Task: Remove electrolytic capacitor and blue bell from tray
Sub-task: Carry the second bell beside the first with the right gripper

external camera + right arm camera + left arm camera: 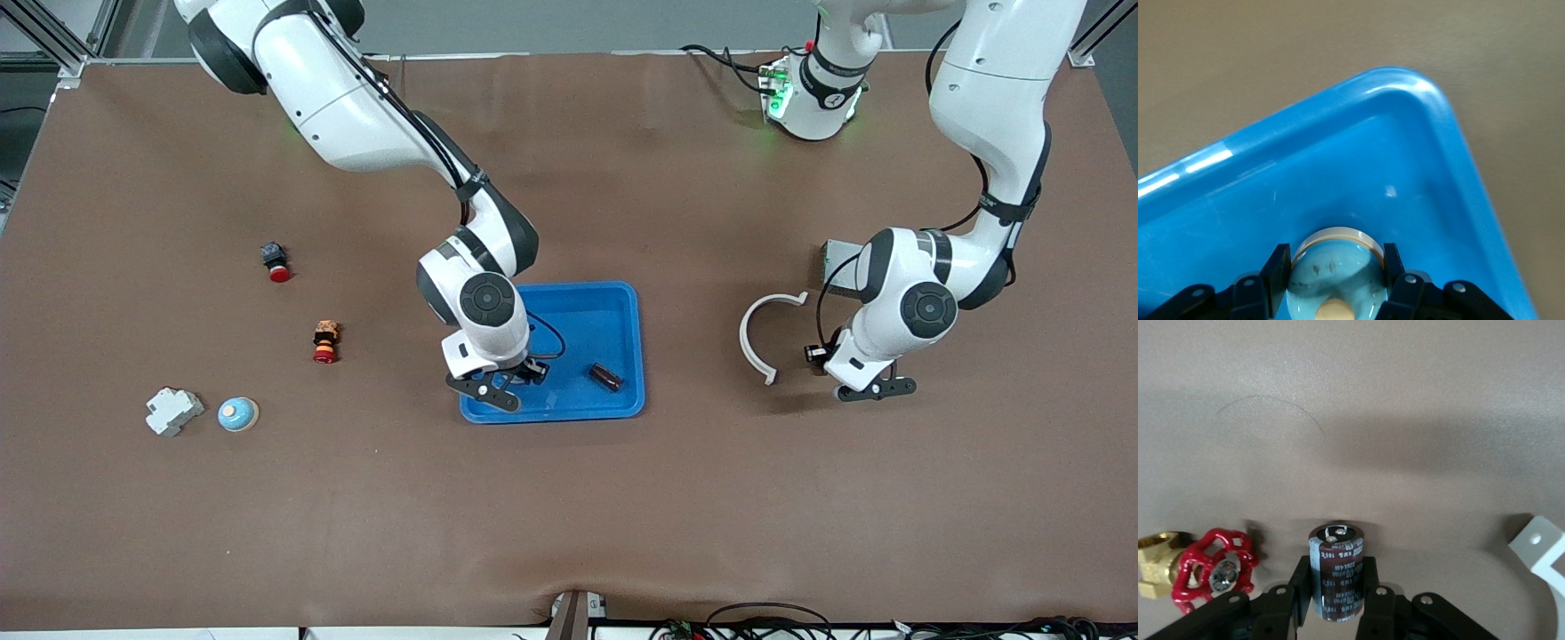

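A: The right pincer [1331,283] is down in the tray [622,307], closed on a blue bell [1333,275] near a corner. That dome is smooth, so it could squirt out on the lift or catch the rim.

B: And the left pincer [1336,597], over the tabletop [569,498] at its own end, is clamped on a capacitor [1337,572]. Another dark capacitor [606,376] lies in the tray; it could roll if nudged.

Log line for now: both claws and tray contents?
right claw shut on blue bell in tray | left claw shut on electrolytic capacitor over table outside tray | second capacitor lying in tray
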Controlling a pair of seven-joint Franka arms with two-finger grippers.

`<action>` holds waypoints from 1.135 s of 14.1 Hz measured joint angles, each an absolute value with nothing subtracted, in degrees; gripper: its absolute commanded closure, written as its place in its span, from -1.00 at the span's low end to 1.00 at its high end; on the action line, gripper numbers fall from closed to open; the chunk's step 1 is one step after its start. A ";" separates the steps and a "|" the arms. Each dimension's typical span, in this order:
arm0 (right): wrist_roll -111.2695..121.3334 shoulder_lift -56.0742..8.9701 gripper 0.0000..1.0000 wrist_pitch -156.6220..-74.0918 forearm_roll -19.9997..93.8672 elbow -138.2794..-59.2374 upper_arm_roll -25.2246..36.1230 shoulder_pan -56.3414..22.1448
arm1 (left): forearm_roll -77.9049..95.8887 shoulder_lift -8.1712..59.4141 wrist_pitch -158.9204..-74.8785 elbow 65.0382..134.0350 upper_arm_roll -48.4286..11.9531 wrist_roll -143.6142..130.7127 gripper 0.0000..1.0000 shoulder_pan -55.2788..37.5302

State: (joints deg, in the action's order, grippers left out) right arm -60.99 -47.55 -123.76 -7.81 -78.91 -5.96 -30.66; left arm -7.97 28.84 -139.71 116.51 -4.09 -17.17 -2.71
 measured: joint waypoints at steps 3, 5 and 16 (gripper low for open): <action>-53.57 -43.92 1.00 -116.43 -7.45 -77.43 -5.75 -29.20 | -12.15 28.88 -139.70 116.55 -4.08 -17.54 1.00 -2.58; -45.17 -40.28 1.00 -111.45 -6.40 -77.38 -5.51 -26.55 | -12.35 29.01 -139.69 116.60 -4.09 -17.54 1.00 -2.60; 16.61 -25.32 1.00 -117.66 -5.29 -97.49 -4.88 4.11 | -12.35 28.80 -136.76 116.02 -4.19 -17.65 -1.00 -2.62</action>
